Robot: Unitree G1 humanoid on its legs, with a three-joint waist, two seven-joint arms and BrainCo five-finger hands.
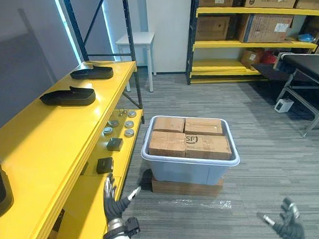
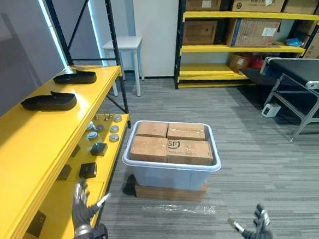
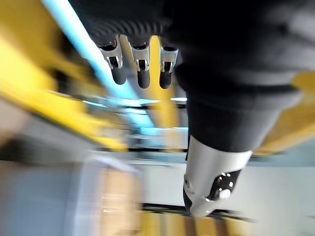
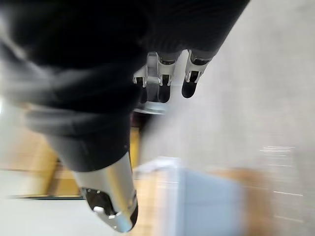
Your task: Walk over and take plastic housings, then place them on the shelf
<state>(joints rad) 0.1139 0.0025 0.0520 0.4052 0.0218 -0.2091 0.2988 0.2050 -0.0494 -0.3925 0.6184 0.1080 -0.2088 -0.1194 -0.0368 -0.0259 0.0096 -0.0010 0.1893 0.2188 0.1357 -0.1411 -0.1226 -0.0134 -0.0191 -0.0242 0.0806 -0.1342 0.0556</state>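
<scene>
I count three black housings [image 1: 68,97] on the yellow shelf [image 1: 51,143], four cardboard boxes [image 1: 166,143] in one grey tub [image 1: 190,172], four small black blocks [image 1: 114,144], and perhaps five round metal parts [image 1: 129,133].

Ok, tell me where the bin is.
In the eye views the bin stands on a cardboard box on the floor at centre, just right of the yellow shelf, with cardboard boxes packed inside it.

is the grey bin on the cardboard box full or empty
Full. The grey bin holds brown cardboard boxes packed side by side, covering its whole opening and reaching about its rim. What lies beneath them is hidden.
</scene>
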